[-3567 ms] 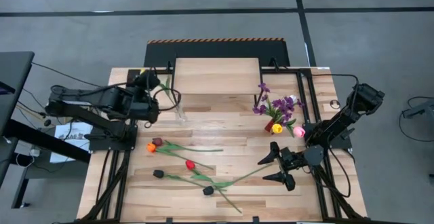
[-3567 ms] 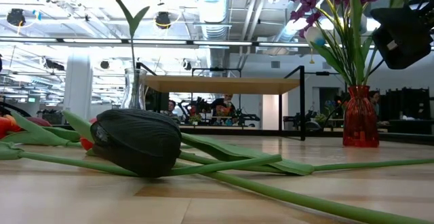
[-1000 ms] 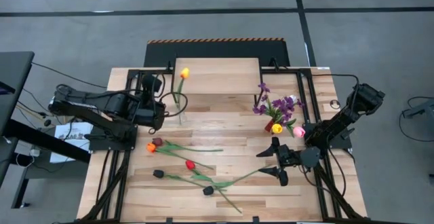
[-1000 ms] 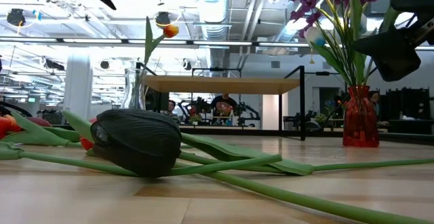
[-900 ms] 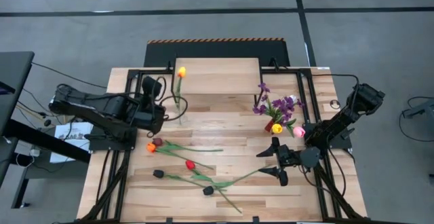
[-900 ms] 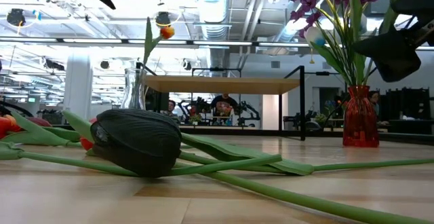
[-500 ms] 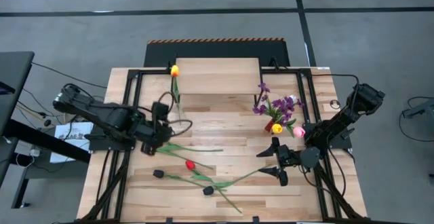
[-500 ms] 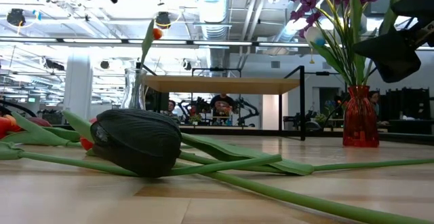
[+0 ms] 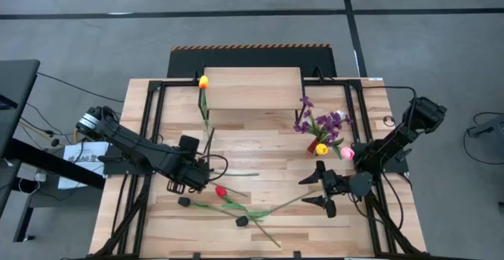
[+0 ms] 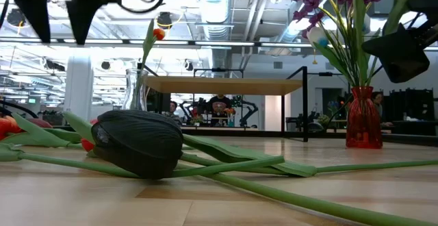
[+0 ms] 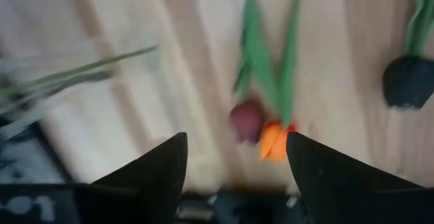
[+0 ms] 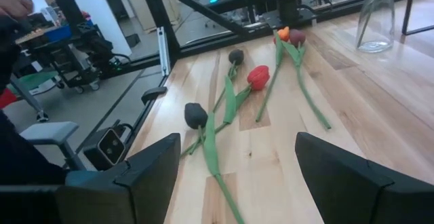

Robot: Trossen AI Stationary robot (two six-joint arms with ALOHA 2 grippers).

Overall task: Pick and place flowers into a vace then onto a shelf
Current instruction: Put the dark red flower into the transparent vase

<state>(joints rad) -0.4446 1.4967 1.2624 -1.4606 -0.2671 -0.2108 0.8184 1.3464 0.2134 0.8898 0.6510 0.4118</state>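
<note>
A clear glass vase (image 9: 209,134) stands near the shelf (image 9: 252,87) and holds one yellow-orange flower (image 9: 203,81). Loose flowers lie on the table: an orange tulip (image 11: 274,141) beside a dark red one (image 11: 247,120), a red tulip (image 9: 220,191) and two black ones (image 9: 183,202) (image 9: 242,221). My left gripper (image 11: 235,139) is open and points down, above the orange and dark red heads, touching nothing. My right gripper (image 9: 324,189) waits open near the table's right side, beside the red vase (image 9: 321,147) of purple and mixed flowers.
The shelf's black legs (image 10: 304,103) stand at the table's far side. Green stems (image 12: 302,88) run across the middle of the table between the two grippers. A big black tulip head (image 10: 140,144) lies close to the low camera.
My left gripper has left the clear vase and gone toward the table's near edge and down, tipping from a flatter pose to point down over the orange and dark red tulips. It has opened. The flower in the clear vase has swung a little toward the right.
</note>
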